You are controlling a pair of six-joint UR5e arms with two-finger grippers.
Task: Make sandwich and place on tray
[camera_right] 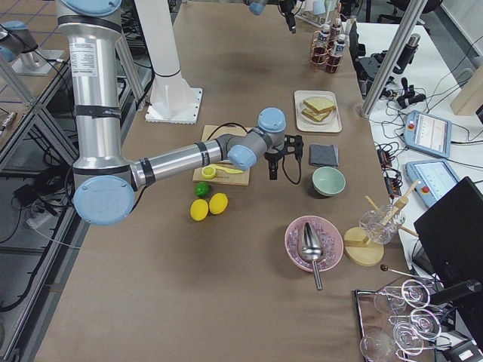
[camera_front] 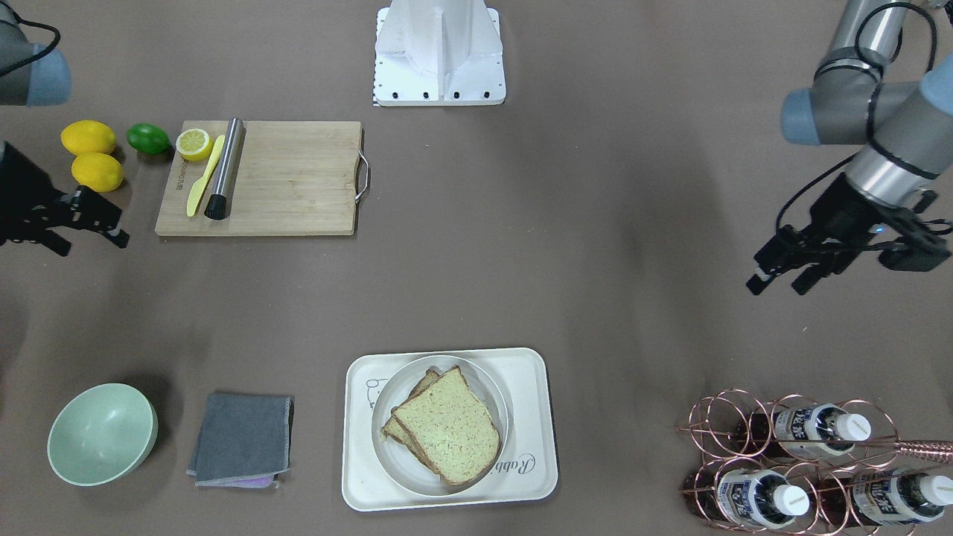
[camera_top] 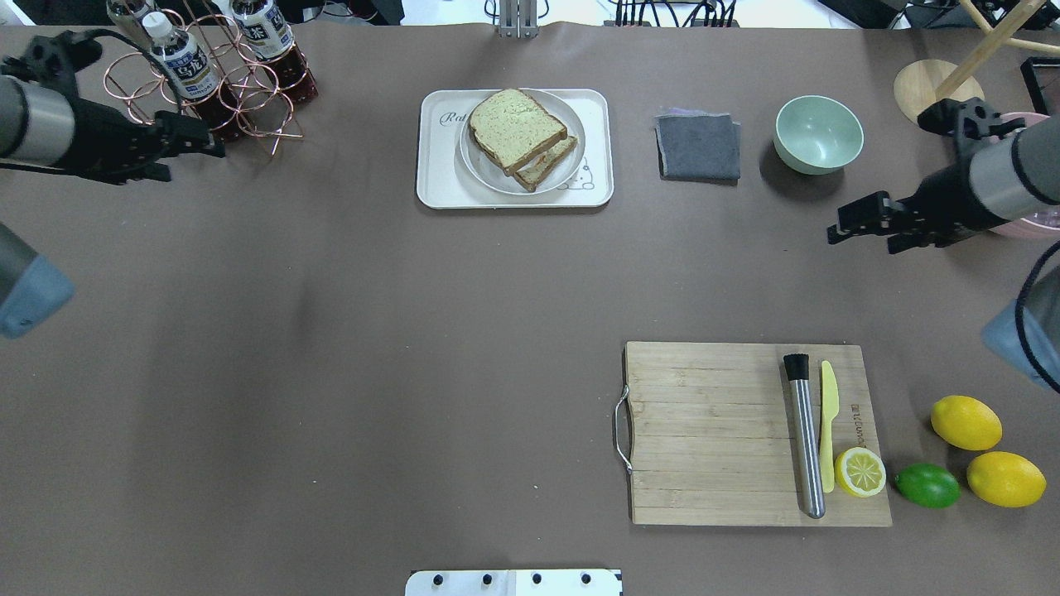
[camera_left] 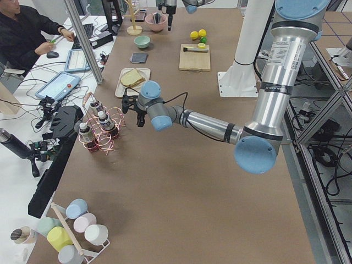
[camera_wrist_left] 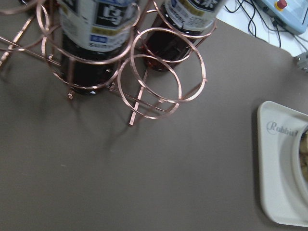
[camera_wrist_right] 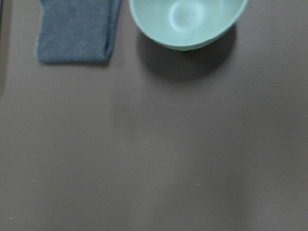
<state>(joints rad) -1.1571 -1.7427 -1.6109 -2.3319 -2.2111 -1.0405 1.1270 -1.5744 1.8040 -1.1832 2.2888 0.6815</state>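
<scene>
sandwich (camera_front: 447, 432): we see it on plate (camera_front: 402, 465), plate on tray (camera_front: 532, 476)
left fingers (camera_front: 767, 264): spread, empty, by bottle rack (camera_top: 248, 99)
right fingers (camera_top: 857, 217): spread, empty, near bowl (camera_top: 818, 132)

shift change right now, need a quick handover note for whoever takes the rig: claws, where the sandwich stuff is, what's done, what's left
Left claw: open, empty, above bare table beside the bottle rack.
Right claw: open, empty, above bare table near the green bowl.
Sandwich: stacked, top slice skewed, on the round plate, which sits in the tray.
Done: sandwich built and on the tray.
Left: seemingly nothing; the filling hardly shows.
</scene>
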